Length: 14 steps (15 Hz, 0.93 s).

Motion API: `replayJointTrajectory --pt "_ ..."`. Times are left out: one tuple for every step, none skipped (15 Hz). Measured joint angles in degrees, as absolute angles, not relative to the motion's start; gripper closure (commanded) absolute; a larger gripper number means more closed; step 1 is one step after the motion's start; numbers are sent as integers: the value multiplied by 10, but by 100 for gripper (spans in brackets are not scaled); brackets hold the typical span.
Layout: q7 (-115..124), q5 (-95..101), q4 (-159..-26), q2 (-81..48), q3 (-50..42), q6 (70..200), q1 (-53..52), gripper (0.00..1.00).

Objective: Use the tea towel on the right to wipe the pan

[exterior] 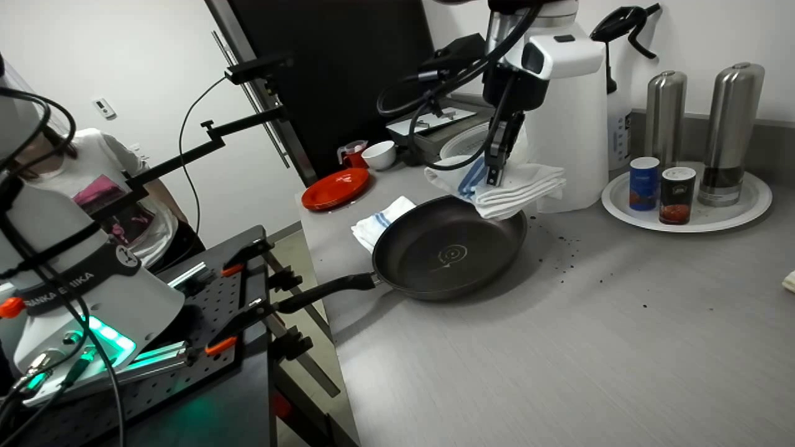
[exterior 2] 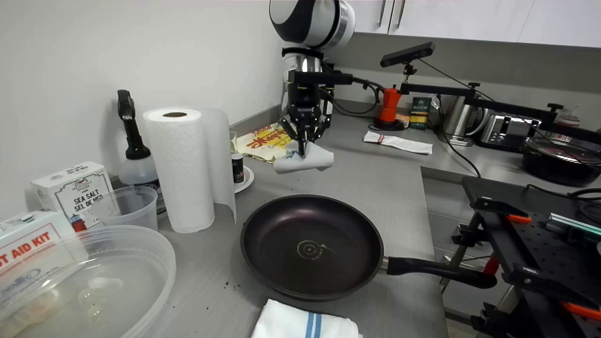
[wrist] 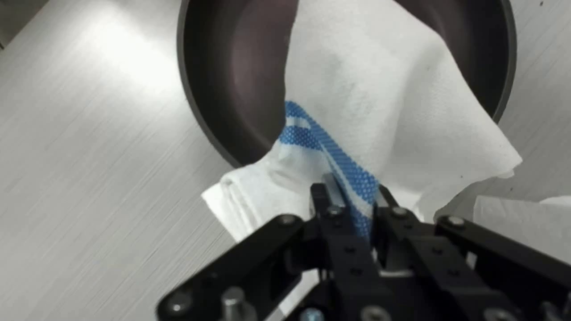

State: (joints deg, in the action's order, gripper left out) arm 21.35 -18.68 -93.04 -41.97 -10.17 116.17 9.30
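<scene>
Clamping the blue-striped tea towel [wrist: 352,71], the gripper [wrist: 354,200] held it aloft near the pan [exterior 2: 310,249], cloth spreading either side, presumably for wiping. The pan stood on the worktop [exterior 2: 399,202], its handle [exterior 2: 441,268] overhanging the open edge, likely for grasping.

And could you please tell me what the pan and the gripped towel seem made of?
The pan looks like metal with a dark nonstick coating, given its satin sheen; which metal is unclear. Its moulded black handle is probably plastic. The gripped towel seems cotton or a blend: matte, softly folded, weave visible in its stripes.
</scene>
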Motion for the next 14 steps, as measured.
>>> replayJointTrajectory --pt "214 -183 -936 -414 -110 1176 96 97" --pt "214 -180 -942 -411 -117 1194 99 97" --pt "214 -177 -949 -410 -123 1215 101 97" --pt "217 -174 -959 -411 -130 1239 104 97" --pt "222 -171 -970 -413 -137 1265 105 97" --pt "229 -166 -981 -417 -144 1293 105 97" --pt "239 -161 -991 -424 -150 1322 105 97" --pt "247 -158 -1000 -433 -156 1347 106 97" --pt "254 -158 -1006 -444 -160 1367 106 97" --pt "261 -158 -1010 -456 -163 1382 106 97" --pt "268 -158 -1012 -468 -164 1394 107 97" --pt "274 -158 -1013 -478 -165 1404 107 97" --pt "281 -158 -1013 -487 -165 1410 107 97" --pt "286 -158 -1013 -495 -165 1414 106 97"
